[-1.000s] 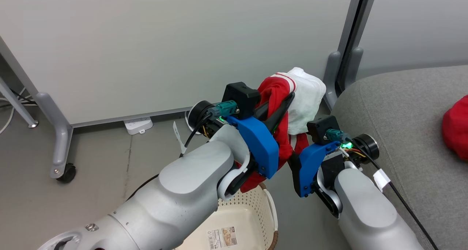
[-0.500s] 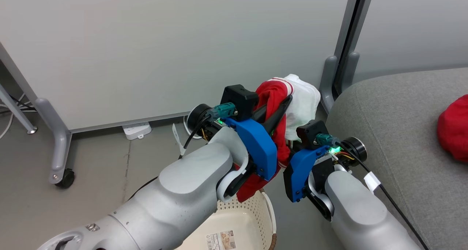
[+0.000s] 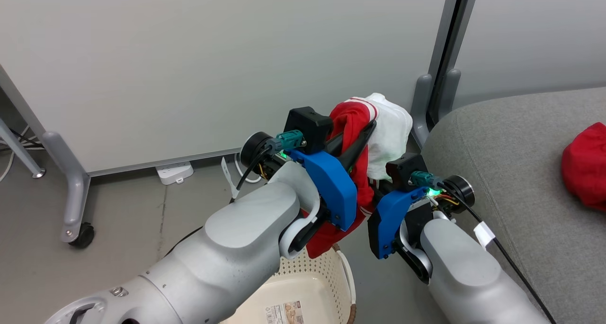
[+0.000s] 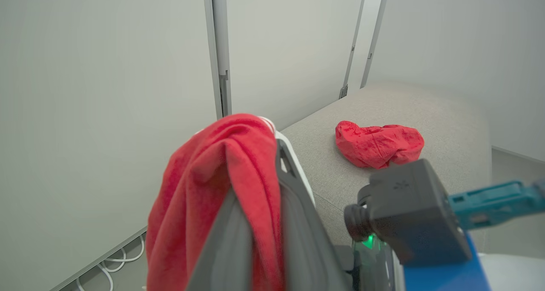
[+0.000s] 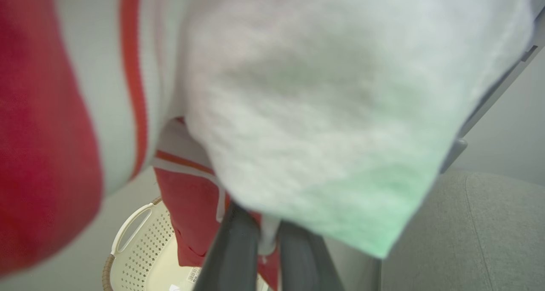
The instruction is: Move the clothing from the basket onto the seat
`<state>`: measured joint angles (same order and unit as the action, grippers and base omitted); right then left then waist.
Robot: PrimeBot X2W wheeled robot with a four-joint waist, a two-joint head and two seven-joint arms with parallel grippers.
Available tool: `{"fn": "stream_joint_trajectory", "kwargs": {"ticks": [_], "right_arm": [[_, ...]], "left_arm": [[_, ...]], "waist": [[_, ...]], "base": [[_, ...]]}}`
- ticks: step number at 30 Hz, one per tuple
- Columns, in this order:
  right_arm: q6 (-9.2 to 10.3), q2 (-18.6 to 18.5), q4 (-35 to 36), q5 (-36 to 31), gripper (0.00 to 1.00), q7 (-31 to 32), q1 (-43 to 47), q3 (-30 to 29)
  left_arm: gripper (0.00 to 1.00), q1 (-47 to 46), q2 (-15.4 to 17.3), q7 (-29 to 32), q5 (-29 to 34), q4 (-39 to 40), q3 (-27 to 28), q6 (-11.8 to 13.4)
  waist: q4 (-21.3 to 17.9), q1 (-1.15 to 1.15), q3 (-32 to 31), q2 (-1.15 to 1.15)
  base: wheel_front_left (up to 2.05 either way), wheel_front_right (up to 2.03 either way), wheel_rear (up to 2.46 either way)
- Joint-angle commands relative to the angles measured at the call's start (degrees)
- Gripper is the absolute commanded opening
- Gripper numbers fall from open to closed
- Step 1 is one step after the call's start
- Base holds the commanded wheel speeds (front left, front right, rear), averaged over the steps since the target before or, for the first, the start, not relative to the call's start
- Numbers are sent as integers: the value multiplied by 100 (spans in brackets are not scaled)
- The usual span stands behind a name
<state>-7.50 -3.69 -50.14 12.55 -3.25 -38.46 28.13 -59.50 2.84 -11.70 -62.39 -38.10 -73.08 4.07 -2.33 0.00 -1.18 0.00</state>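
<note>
A red and white piece of clothing (image 3: pixel 388 125) hangs in the air above the basket (image 3: pixel 326 272). My left gripper (image 3: pixel 371 125) is shut on its upper red fold (image 4: pixel 238 155), and the cloth drapes over the fingers. Just below and to the right, my right gripper (image 5: pixel 264 227) is shut on a lower edge of the same garment (image 5: pixel 298 112). A second, plain red piece of clothing (image 3: pixel 584 172) lies crumpled on the grey seat (image 3: pixel 511 148), also seen in the left wrist view (image 4: pixel 379 144). The cream basket (image 5: pixel 140 240) stands on the floor beside the seat (image 5: pixel 468 231).
Pale wall panels stand behind. A grey panel foot with a caster (image 3: pixel 75 205) is at the left, and a white power strip (image 3: pixel 174 171) lies by the wall. A dark upright post (image 3: pixel 440 77) rises beside the seat's near corner.
My right gripper has shifted left towards the hanging garment and gone from open to shut on its lower edge. The left gripper keeps its hold. The head view has shifted slightly.
</note>
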Motion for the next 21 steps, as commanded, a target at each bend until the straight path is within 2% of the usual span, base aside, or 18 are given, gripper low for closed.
{"fn": "stream_joint_trajectory", "kwargs": {"ticks": [1, 7, 8, 9, 10, 11, 17, 21], "right_arm": [[2, 0, -30, 43, 0, -50, -97, 20], [2, 12, -114, 103, 0, -102, -158, 84], [2, 14, -129, 119, 0, -119, -168, 93], [2, 16, -142, 134, 0, -129, -172, 103], [2, 18, -153, 137, 0, -135, -173, 117], [2, 19, -163, 140, 0, -148, -179, 131], [2, 27, -203, 214, 0, -227, -185, 179], [2, -6, -209, 233, 0, -286, -210, 183]], "left_arm": [[0, -44, 10, -9, 21, -7, -31, -3], [0, -33, 10, -19, -21, -32, -36, 1], [7, -32, 10, -23, -28, -38, -37, 0], [37, -30, 10, -27, -33, -44, -37, 2], [75, -24, 10, -22, -38, -50, -38, 9], [100, -17, 10, -15, -45, -54, -39, 17], [100, 174, 11, -212, -3, -131, -34, -21], [100, 463, 18, -339, 139, -289, 165, -64]], "waist": [[-1, 0, -5, 0], [-19, 0, -20, 0], [-24, 0, -19, 0], [-30, 0, -18, 0], [-35, 0, -17, 0], [-42, 0, -14, 0], [-74, 0, 14, 0], [-75, 0, 37, 0]], "base": [[0, 0, 0], [0, 0, 0], [0, 0, 0], [0, 0, 0], [0, 0, 0], [0, 0, 0], [0, 0, 0], [0, 0, 0]]}}
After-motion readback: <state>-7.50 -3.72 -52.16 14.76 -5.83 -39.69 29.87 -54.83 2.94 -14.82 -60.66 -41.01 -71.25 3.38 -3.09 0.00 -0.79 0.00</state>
